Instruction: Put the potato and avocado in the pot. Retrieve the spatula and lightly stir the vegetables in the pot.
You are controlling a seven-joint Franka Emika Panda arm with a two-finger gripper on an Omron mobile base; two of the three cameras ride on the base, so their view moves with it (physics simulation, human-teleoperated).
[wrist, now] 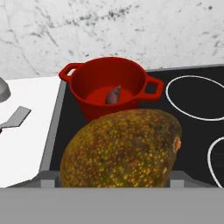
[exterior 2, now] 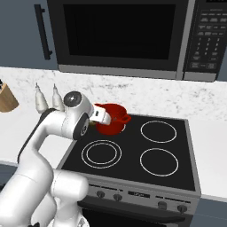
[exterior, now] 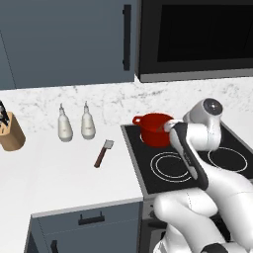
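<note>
The white arm is rising from the base, folding at the elbow and reaching forward over the stove (exterior 2: 177,173), with its wrist hanging just short of the pot (exterior: 156,129). The tool (exterior 2: 114,119) is pointing toward the pot's near side, and in the hand view its jaws are standing wide around the avocado (wrist: 122,148), a mottled golden-brown lump that is sitting between them and hiding most of both fingertips. The red pot is standing on the stove's back left burner, close to the marble wall, with a handle jutting out on each side. Inside it, the potato (wrist: 113,94) is lying on the bottom as a small dark maroon piece. The spatula (exterior: 104,152) is lying flat on the white worktop (exterior: 54,173) left of the stove, well apart from the pot, its grey blade pointing toward the wall. Two white bottles (exterior: 75,124) are standing behind it, and a knife block (exterior: 10,132) farther left.
</note>
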